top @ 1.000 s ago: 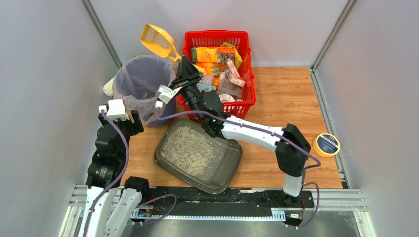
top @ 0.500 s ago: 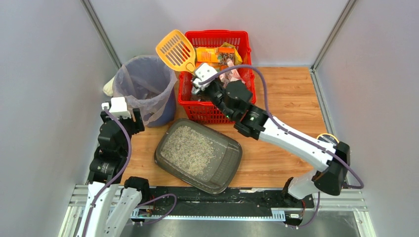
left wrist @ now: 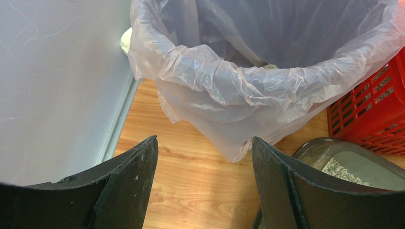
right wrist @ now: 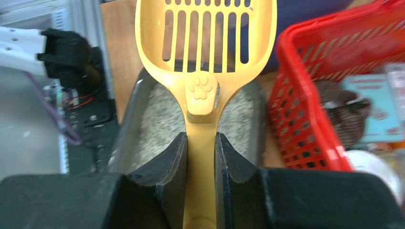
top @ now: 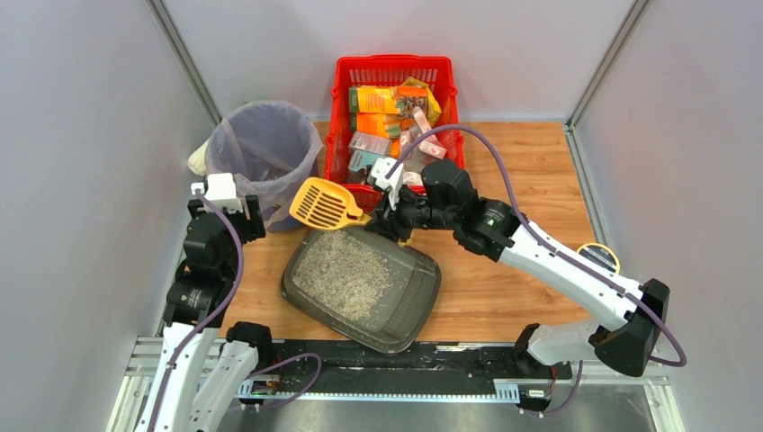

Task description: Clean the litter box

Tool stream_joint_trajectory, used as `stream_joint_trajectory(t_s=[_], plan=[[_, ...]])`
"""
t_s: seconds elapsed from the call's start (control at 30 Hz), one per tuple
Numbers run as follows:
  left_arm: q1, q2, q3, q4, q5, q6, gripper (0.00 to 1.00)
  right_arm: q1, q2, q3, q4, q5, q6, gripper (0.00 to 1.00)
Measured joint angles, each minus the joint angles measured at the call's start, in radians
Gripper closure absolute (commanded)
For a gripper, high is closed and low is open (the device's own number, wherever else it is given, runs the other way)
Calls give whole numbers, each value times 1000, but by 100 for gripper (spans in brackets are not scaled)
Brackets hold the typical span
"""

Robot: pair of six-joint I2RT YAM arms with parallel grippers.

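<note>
A red mesh basket (top: 392, 65) of packets stands just beside the bag-lined bin (top: 219, 135); possibly a tape roll (top: 605, 256) lies far right.

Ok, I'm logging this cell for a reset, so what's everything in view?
litter box: one, dark grey, pale litter, near middle
scoop: one, yellow, by the box's far-left corner
bin: one, bag-lined, far left
basket: one, red, far middle
packets: several, orange, pink and teal, in basket
tape roll: one, yellow, right edge
table: one, wood
left claw: black, open, facing bin
right claw: black, shut on scoop's handle
</note>
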Motion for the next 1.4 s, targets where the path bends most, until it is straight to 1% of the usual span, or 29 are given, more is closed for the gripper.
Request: stream_joint_trajectory(t_s=[0.13, 0.3, 0.37, 0.6, 0.73, 0.8, 0.93, 1.13, 1.4], plan=[[0, 0, 0, 1, 2, 0, 21, 0, -3, -30, -49, -84, 72, 100], [0, 5, 0, 6, 9, -1, 21, 7, -4, -131, -69, -103, 163, 100], [0, 6, 0, 6, 10, -1, 21, 18, -2, -160, -93, -69, 187, 100], [0, 6, 0, 6, 12, 0, 21, 50, 5, -182, -166, 61, 218, 100], [0, 13, 0, 6, 12, 0, 21, 110, 59, -188, -200, 154, 222, 100], [0, 20, 0, 6, 12, 0, 21, 139, 100, -193, -190, 184, 236, 100], [0, 33, 0, 6, 12, 0, 21, 168, 151, -258, -94, 250, 290, 100], [0, 34, 0, 6, 12, 0, 21, 172, 154, -394, 161, 369, 337, 100], [0, 35, 0, 6, 12, 0, 21, 205, 277, -391, 357, 431, 317, 100]])
